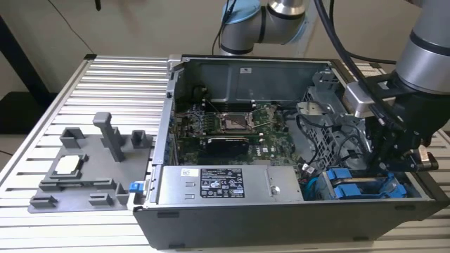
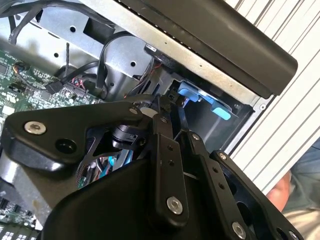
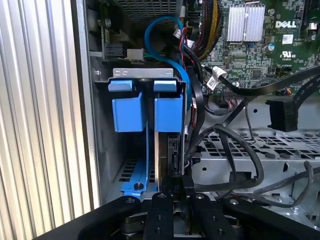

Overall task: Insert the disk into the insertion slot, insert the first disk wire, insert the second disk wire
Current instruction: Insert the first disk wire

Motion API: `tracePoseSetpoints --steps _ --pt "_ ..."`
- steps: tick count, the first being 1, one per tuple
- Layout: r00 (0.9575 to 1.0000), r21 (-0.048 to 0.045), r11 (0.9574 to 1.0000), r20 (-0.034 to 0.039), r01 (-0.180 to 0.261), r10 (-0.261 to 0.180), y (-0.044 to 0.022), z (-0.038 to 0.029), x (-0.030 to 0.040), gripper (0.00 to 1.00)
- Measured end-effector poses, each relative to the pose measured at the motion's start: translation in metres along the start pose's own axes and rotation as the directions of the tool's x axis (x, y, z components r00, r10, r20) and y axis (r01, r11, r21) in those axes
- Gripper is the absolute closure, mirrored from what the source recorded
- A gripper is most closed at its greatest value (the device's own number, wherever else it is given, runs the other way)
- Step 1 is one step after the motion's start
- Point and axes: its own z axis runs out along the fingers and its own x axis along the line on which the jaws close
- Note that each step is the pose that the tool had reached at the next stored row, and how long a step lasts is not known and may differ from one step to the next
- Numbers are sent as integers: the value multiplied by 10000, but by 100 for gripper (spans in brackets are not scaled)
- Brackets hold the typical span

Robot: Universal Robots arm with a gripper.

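Gripper (image 3: 180,194): black, two-fingered, lowered into the right end of the case in the exterior view (image 1: 390,163); fingers drawn close together, pinching a small black plug (image 3: 181,184).
Plug: black cable (image 3: 252,160) running off from it, over the grey perforated metal.
Disk (image 3: 167,115): flat silver hard drive in bright blue plastic carrier with handle, already seated in the bay, standing on edge; free end just beside the gripper's fingertips, plug at or touching that end, contact too hidden to tell.
Insertion slot (image 3: 131,169): rectangular bay of grey perforated sheet-metal drive cage, holding the disk.
Second blue-handled carrier (image 3: 129,112): just beside the disk, parallel, in the same cage, farther from the gripper.
Case (image 1: 281,221): dark grey tower lying open on its side, green motherboard (image 1: 232,124) exposed.
Table (image 1: 119,84): ribbed aluminium, under the case.
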Motion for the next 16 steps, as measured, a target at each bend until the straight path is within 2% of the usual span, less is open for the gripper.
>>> tracePoseSetpoints --steps 8,9,11,12,16 --pt "10000 -1 10000 19 -4 4 2 11 -1 80" --pt "10000 0 10000 17 -3 3 2 11 -1 74" --pt "10000 0 10000 6 -1 1 1 5 -1 74" --pt "10000 0 10000 1 0 0 0 2 0 67" --pt "10000 -14 10000 5 -1 1 -16 -97 3 67"
